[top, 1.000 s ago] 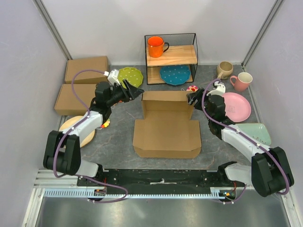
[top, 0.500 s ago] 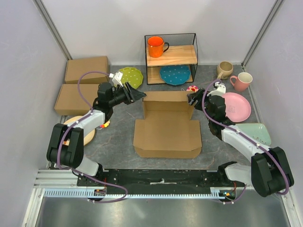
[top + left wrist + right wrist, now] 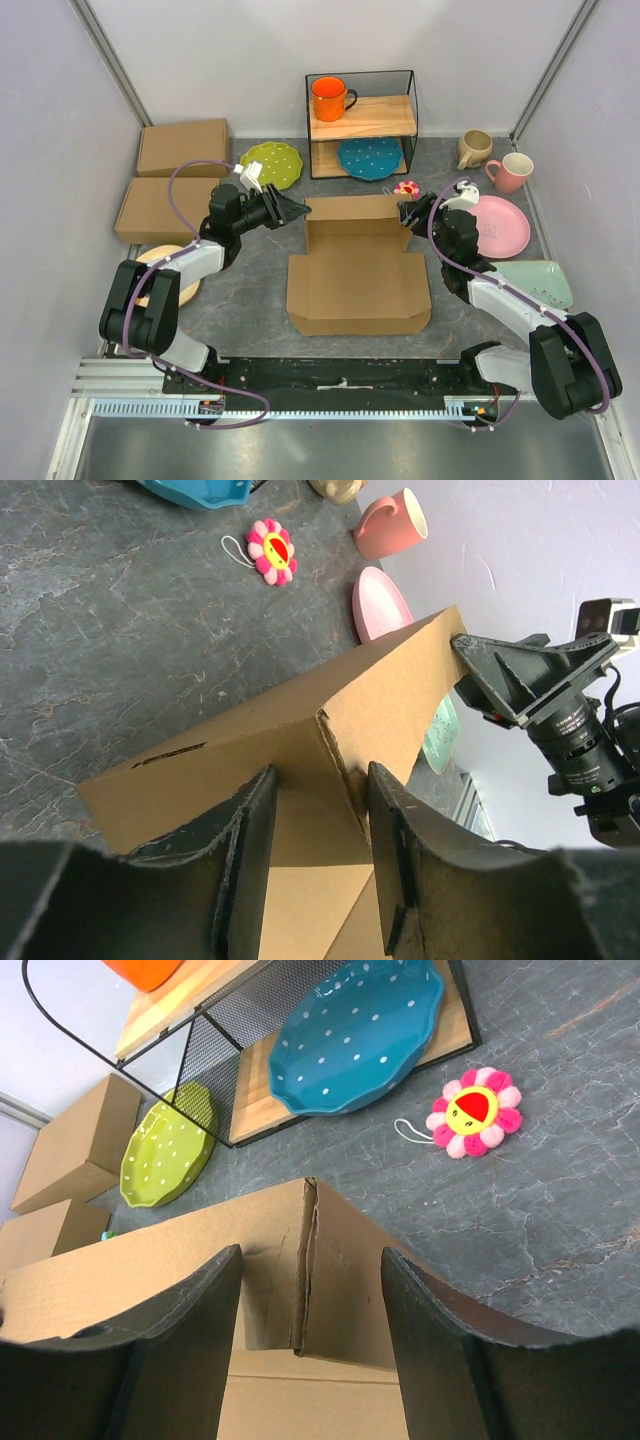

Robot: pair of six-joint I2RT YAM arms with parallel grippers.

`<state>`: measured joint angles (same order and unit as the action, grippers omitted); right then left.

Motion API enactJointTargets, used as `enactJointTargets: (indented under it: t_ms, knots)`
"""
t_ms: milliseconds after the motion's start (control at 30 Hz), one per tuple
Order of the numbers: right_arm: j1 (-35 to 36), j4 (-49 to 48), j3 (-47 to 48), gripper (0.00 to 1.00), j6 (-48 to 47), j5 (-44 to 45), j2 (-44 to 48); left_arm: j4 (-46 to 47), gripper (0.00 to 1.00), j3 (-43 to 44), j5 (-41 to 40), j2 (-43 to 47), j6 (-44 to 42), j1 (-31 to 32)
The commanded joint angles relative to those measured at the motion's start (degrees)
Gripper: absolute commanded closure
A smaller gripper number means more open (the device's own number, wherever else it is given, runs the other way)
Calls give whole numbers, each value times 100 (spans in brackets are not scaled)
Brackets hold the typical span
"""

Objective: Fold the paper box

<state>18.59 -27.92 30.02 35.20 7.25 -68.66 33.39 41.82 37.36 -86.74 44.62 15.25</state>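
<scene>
The paper box (image 3: 358, 270) is a brown cardboard mailer lying open mid-table, its back wall and side flaps raised and its wide lid panel flat toward me. My left gripper (image 3: 300, 210) is open and straddles the box's back left corner (image 3: 250, 750). Its fingers (image 3: 390, 850) sit on either side of the folded corner seam. My right gripper (image 3: 405, 212) is open and straddles the back right corner (image 3: 150, 1270), its jaws wide apart around the seam. The right gripper also shows in the left wrist view (image 3: 500, 675) at the far end of the back wall.
A wire shelf (image 3: 410, 100) with an orange mug (image 3: 330, 98) and a blue plate (image 3: 370, 157) stands behind the box. A flower toy (image 3: 405, 187) and a green plate (image 3: 275, 163) lie near it. Two closed cardboard boxes (image 3: 160, 208) sit at left. Pink plate (image 3: 503, 225), mugs and a mint dish are at right.
My left gripper has moved right and come onto the box's back left corner. The box has shifted slightly to the right. The right gripper has stayed at its corner.
</scene>
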Motion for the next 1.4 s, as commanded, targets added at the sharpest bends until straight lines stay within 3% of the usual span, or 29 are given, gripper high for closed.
enactJointTargets:
  t_ms: [0, 233, 300, 433, 733, 967, 1167, 1367]
  knots:
    - [57, 903, -365, 37, -136, -83, -174, 107, 51, -96, 113, -194, 249, 163]
    - [259, 903, -260, 37, -145, -92, -253, 124, 51, 37, 105, -150, 223, 312]
    - [320, 876, -242, 38, -136, -92, -332, 81, 56, 28, 87, -203, 109, 365]
    - [391, 762, -356, 42, -22, -118, -551, -95, 79, -104, -71, -405, 12, 374]
    - [382, 199, -1287, 50, 654, -250, -614, 9, 98, -719, -703, -599, 213, 593]
    - [391, 182, -1947, 49, 1111, -75, -165, 344, 98, -1343, -1099, -458, 389, 769]
    - [391, 489, -1816, 48, 1323, -65, -226, 519, 98, -1528, -1249, -616, 574, 857]
    - [391, 1076, -1333, 27, 1209, 110, 362, 55, 91, -1186, -1267, -388, 627, 849]
